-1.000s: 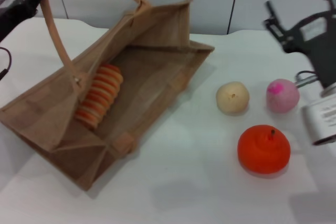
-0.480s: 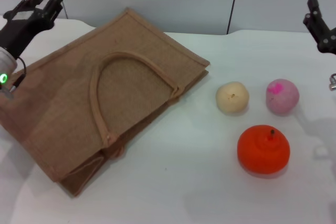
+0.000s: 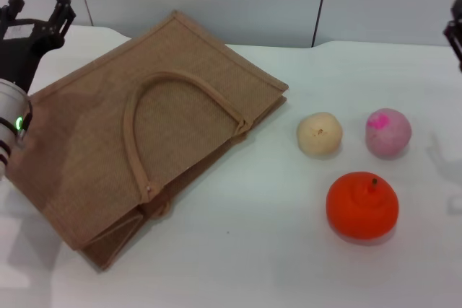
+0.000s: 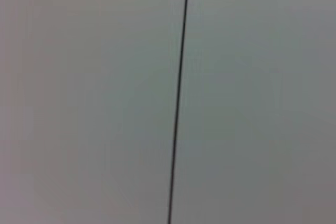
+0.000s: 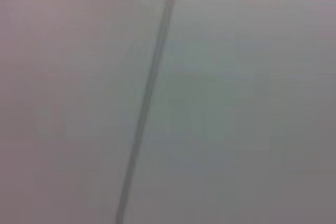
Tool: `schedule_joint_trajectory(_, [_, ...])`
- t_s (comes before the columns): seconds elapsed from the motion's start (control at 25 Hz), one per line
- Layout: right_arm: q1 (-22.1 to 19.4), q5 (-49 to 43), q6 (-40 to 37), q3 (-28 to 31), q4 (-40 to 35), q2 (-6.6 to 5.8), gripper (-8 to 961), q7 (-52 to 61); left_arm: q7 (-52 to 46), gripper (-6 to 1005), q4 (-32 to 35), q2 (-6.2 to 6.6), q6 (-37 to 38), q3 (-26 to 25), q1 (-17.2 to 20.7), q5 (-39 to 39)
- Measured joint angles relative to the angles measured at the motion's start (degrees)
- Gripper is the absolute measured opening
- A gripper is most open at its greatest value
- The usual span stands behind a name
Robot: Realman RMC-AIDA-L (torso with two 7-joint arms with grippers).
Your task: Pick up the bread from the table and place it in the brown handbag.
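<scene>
The brown handbag (image 3: 155,124) lies collapsed flat across the left half of the table (image 3: 274,250), one corner reaching the far edge and another near the front-left corner. It is woven jute with stitched edging, and one looped handle (image 3: 170,106) rests in an arch on its upper face. The bread is not visible anywhere on the table; the closed bag hides its own interior, so its contents cannot be seen.

Right of the bag, near the right edge, three rounded items sit apart from one another: a pale-cream bun (image 3: 320,134), a pink ball (image 3: 388,132) beside it, and an orange fruit (image 3: 362,205) with a short stem, closer to the front edge.

The left gripper (image 3: 37,14) hangs above the far-left corner, prongs spread wide and holding nothing. The right gripper (image 3: 455,30) is cut off at the frame's right side; its opening cannot be judged. Both wrist views show only a plain grey wall with a dark seam.
</scene>
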Motion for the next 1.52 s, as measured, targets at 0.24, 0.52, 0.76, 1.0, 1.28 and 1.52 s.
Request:
schedule_joint_trajectory(0.24, [1.61, 10.28, -0.58, -3.21, 0.94, -0.08, 893, 0.03, 6.63, 819, 2.92, -0.09, 1.33, 0.26, 0.27, -2.36])
schedule_joint_trajectory(0.52, [2.94, 16.05, -5.48, -3.52, 1.26, -0.13, 892, 0.06, 18.29, 811, 8.40, -0.14, 10.79, 0.44, 2.58, -2.08])
schedule_joint_trajectory(0.76, [2.99, 16.10, -5.24, -4.27, 1.56, -0.10, 891, 0.07, 20.12, 813, 9.18, -0.15, 10.64, 0.13, 2.90, -2.84])
schedule_joint_trajectory(1.0, [2.99, 16.12, -5.45, -4.36, 1.66, -0.12, 891, 0.07, 20.00, 812, 9.17, -0.13, 10.48, 0.09, 2.89, -2.90])
schedule_joint_trajectory(1.28, [2.99, 16.17, -5.56, -4.41, 2.02, -0.16, 891, 0.07, 20.04, 811, 9.24, -0.10, 10.48, 0.09, 2.88, -2.95])
schedule_joint_trajectory(1.52, [2.99, 16.20, -5.61, -4.42, 2.27, -0.11, 891, 0.07, 20.09, 811, 9.34, -0.10, 10.55, 0.01, 2.91, -2.96])
